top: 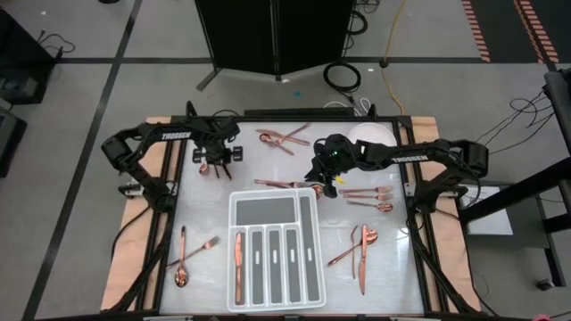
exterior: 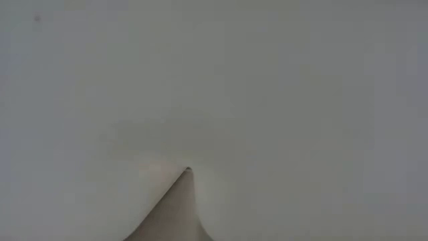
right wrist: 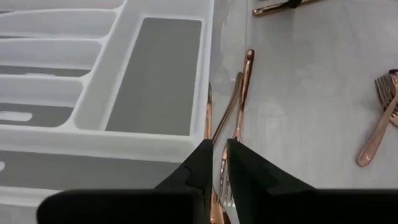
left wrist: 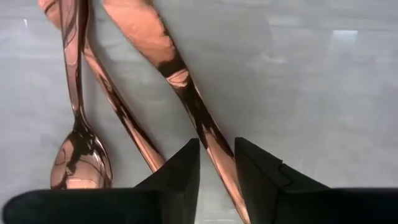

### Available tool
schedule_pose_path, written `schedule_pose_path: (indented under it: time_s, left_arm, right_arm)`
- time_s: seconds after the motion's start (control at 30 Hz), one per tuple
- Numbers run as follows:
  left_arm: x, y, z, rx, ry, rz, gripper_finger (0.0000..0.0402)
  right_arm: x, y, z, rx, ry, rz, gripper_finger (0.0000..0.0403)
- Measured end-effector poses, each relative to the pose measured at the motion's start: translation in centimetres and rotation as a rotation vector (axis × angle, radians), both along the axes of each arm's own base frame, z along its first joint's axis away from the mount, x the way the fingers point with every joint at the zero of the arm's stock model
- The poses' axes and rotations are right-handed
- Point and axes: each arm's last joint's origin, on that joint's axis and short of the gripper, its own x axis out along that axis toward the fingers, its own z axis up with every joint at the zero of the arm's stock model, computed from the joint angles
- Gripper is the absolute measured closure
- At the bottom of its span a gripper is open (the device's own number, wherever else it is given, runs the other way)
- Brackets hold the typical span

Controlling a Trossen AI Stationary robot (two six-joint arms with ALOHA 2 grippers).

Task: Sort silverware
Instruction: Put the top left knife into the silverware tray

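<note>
Copper silverware lies in loose groups on the white table. My left gripper (top: 217,163) points down over a far-left group: a spoon (left wrist: 81,162), a second handle (left wrist: 124,118) and a broad flat piece (left wrist: 161,50). Its open fingers (left wrist: 216,158) stand close on either side of the broad piece's slim handle; I cannot tell if they touch it. My right gripper (top: 326,181) slants down at the far right corner of the white divided tray (top: 234,201). It is nearly shut and empty, above a small bundle (right wrist: 239,99) lying beside the tray wall. My right gripper holds nothing; a fork's tine end (right wrist: 224,177) shows below, through the gap between its two fingers. The fingers come slanting down from the table's right side and point roughly along the fork. The bundle lies on the table.
One knife (top: 238,254) lies in the tray's left slot. More silverware lies at the far middle (top: 284,138), right (top: 370,194), near right (top: 361,245) and near left (top: 187,254). A round white plate (top: 375,134) sits at the far right, partly under my right arm.
</note>
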Motion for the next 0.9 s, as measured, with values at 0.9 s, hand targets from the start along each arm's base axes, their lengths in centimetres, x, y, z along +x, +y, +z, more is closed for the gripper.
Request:
schedule_pose_path:
  time_s: [0.9]
  left_arm:
    - [2.2,0.0,-0.1,0.063,-0.003,-0.63,0.0352]
  right_arm:
    - [0.0,0.1,0.0,0.04,0.003,-0.03,0.0365]
